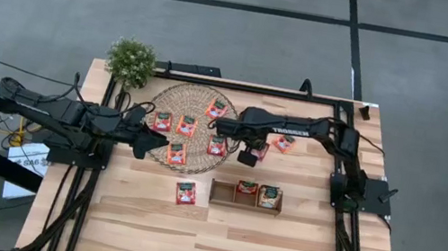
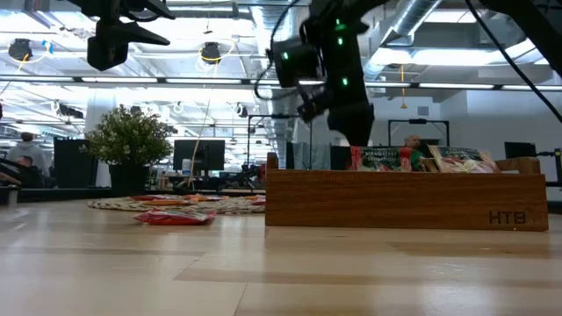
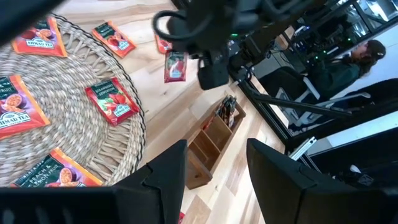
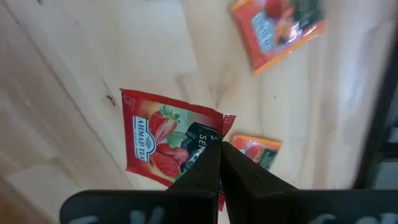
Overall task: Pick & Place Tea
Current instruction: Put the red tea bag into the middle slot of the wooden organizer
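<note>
— Pinched by one corner between the shut dark fingers of the right gripper (image 4: 219, 163), a flat red strawberry tea sachet (image 4: 165, 142) is held hanging above the pale wood table (image 4: 74, 93); can it be dropped?

— Easily, since so little is gripped. Farther off, the left gripper (image 3: 214, 165) is held spread and empty over the round woven mat (image 3: 81, 124). The brown wooden tray's (image 1: 246, 198) first compartment is poorly seen.

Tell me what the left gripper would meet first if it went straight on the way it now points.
Probably the wooden tray: it lies just beyond the open left gripper, with the right arm above it. Depth is unclear, so the gripper might reach bare table first.
</note>
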`<state>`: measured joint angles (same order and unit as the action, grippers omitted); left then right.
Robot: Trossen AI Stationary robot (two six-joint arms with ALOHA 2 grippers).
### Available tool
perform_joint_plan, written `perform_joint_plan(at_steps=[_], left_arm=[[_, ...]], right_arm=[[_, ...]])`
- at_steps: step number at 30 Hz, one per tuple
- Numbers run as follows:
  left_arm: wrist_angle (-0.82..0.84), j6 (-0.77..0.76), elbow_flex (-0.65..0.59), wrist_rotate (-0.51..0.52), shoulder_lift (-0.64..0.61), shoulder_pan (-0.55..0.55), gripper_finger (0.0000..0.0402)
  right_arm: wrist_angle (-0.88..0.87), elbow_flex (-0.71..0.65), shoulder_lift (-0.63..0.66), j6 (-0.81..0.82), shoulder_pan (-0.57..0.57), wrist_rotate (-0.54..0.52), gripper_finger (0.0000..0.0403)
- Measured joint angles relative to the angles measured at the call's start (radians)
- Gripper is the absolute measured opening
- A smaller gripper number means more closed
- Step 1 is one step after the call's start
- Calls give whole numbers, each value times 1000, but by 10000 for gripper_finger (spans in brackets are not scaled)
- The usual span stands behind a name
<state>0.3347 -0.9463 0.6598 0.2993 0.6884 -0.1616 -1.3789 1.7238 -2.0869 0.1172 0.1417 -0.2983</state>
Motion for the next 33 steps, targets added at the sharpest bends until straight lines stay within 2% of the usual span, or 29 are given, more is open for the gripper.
perform_joint_plan(at_steps=[8, 14, 23, 27, 33], left_arm=[[0, 19, 0, -27, 0, 0, 158], [0, 40, 0, -46, 0, 0, 158], [0, 42, 0, -67, 0, 0, 158], [0, 42, 0, -67, 0, 0, 158], [0, 42, 0, -79, 0, 0, 158]], right_arm=[[-191, 169, 2, 83, -102, -100, 0], [-192, 259, 27, 153, -242, -119, 0], [-192, 289, 23, 347, -451, -130, 0], [-192, 289, 23, 433, -509, -148, 0], [-192, 289, 21, 456, -570, -152, 0]])
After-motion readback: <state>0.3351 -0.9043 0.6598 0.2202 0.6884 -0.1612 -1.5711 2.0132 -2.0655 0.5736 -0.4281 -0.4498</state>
